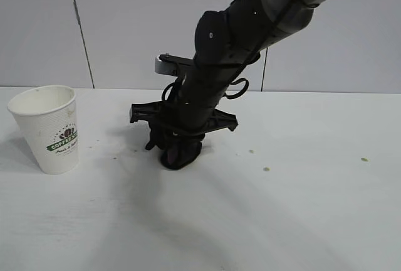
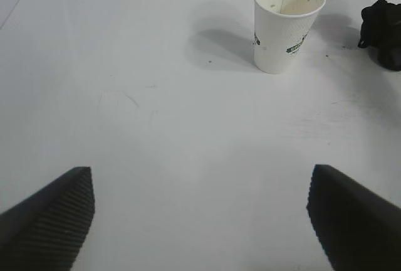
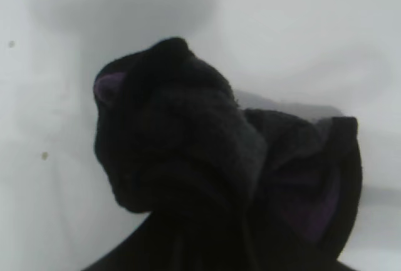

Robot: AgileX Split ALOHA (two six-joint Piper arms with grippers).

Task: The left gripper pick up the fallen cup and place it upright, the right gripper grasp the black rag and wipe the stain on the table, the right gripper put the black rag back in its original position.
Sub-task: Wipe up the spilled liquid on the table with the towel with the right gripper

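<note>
Rag (image 1: pixel 180 153) is pinched by the right gripper (image 1: pixel 178 148) against the counter (image 1: pixel 282 208); loosely bunched, it could slip free mid-wipe.

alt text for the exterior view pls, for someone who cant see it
The right gripper, angled down from a thick black arm, presses the black rag onto the white table near the middle. A white paper coffee cup with a green logo stands upright at the left, and a few small brownish specks dot the table to the right.

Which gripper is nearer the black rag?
Right. The right gripper is shut on the black rag, pressing it on the table. The left gripper sits open, well short of the cup.
</note>
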